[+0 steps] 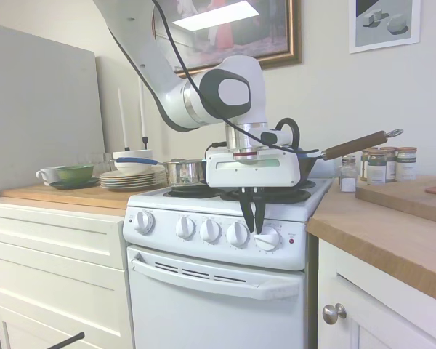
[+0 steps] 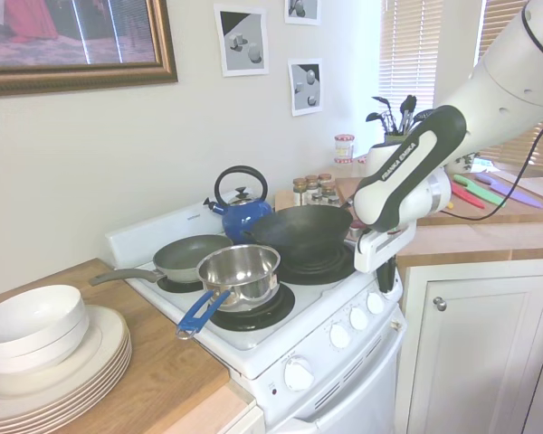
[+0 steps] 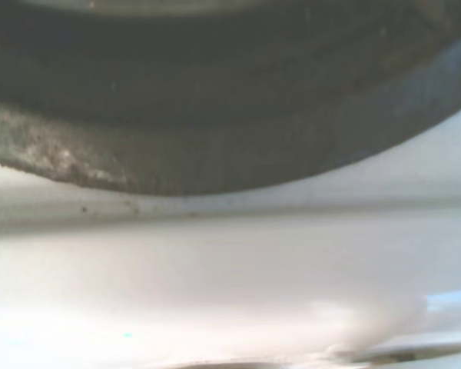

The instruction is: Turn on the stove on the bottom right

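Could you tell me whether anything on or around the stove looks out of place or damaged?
Nothing looks spilled or broken. The pans sit on the stove, and the gripper is at the knob beside the red dot.

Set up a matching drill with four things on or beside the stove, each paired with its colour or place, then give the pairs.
1. kettle
2. steel saucepan
3. gripper
4. white bowl

A. on the stack of plates
B. blue body, at the back
C. blue handle
D. at the knob beside the red dot

Pairs: 1-B, 2-C, 3-D, 4-A
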Robot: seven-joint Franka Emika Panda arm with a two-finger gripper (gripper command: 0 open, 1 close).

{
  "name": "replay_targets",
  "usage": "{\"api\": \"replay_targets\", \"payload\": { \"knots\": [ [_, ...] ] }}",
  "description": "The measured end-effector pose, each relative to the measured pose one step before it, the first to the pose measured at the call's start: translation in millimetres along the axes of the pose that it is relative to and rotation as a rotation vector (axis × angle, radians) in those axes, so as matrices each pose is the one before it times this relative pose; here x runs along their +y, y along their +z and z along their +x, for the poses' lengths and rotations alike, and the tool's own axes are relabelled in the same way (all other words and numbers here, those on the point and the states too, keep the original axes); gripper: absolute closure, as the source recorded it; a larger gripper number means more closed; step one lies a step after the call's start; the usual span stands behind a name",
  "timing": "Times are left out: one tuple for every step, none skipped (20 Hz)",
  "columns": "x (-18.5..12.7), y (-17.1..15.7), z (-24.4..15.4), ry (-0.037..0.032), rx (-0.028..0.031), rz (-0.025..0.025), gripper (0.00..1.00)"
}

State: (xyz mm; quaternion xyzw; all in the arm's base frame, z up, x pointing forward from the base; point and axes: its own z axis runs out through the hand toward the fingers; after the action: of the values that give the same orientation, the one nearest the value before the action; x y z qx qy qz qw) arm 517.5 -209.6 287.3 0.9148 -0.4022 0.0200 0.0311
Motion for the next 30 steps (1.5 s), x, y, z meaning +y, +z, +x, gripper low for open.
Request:
{"api": "replay_targets", "payload": {
  "knots": [
    [1.29, 2.43, 0.30, 0.00361, -0.00424, 0.00102, 1.00],
    [1.83, 2.95, 0.75, 0.00423, -0.00339, 0.00187, 1.00],
    [1.53, 2.96, 0.03, 0.00307, -0.00584, 0.00036, 1.00],
    [1.74, 2.42, 0.35, 0.00224, -0.00319, -0.00031, 1.00],
    [2.22, 1.92, 1.12, 0.00258, 0.00069, -0.00036, 1.00],
    [2.18, 1.71, 0.96, 0.00325, -0.00011, -0.00113, 1.00],
    [1.97, 1.67, 0.76, 0.00247, -0.00136, -0.00154, 1.00],
    [1.59, 1.86, 0.52, 0.00214, -0.00108, -0.00148, 1.00],
    [1.08, 1.78, 0.31, 0.00161, 0.00013, -0.00107, 1.00],
    [0.69, 1.78, 0.13, 0.00044, 0.00040, -0.00154, 1.00],
    [-0.15, 0.90, -0.25, -0.00097, 0.00021, -0.00070, 1.00],
    [0.00, 0.30, 0.00, -0.00192, 0.00148, -0.00119, 1.00],
    [-0.14, 0.07, -0.10, -0.00355, 0.00233, -0.00191, 1.00],
    [-0.26, -0.03, -0.11, -0.00373, 0.00341, -0.00384, 1.00],
    [-0.67, -0.04, -0.33, -0.00341, 0.00539, -0.00660, 1.00],
    [-1.39, -0.06, -0.70, -0.00097, 0.00871, -0.01044, 1.00],
    [-1.92, 0.17, -1.32, -0.00043, 0.01138, -0.01176, 1.00],
    [-1.44, 0.19, -1.39, 0.00105, 0.01018, -0.00960, 1.00],
    [-1.25, 0.14, -1.11, -0.00006, 0.00855, -0.00943, 1.00],
    [-1.55, 0.08, -1.10, 0.00187, 0.00745, -0.00859, 1.00],
    [-1.14, 0.17, -0.99, 0.00090, 0.00679, -0.00850, 1.00],
    [-1.09, 0.19, -1.04, 0.00200, 0.00601, -0.00599, 1.00],
    [-0.38, -0.01, -1.18, -0.00004, 0.00384, -0.00130, 1.00],
    [0.18, -0.32, -0.91, -0.00062, 0.00274, 0.00265, 1.00],
    [0.24, -0.82, -0.96, -0.00058, 0.00336, 0.00406, 1.00],
    [0.75, -1.65, -0.94, -0.00050, 0.00498, 0.00550, 1.00],
    [0.79, -2.79, -0.43, -0.00112, 0.00402, 0.00491, 1.00],
    [0.69, -4.37, -0.78, -0.00221, 0.00533, 0.00712, 1.00],
    [0.57, -4.96, -1.46, -0.00215, 0.00427, 0.00707, 1.00],
    [0.09, -4.63, -2.65, -0.00277, 0.00239, 0.00664, 1.00]
  ]
}}
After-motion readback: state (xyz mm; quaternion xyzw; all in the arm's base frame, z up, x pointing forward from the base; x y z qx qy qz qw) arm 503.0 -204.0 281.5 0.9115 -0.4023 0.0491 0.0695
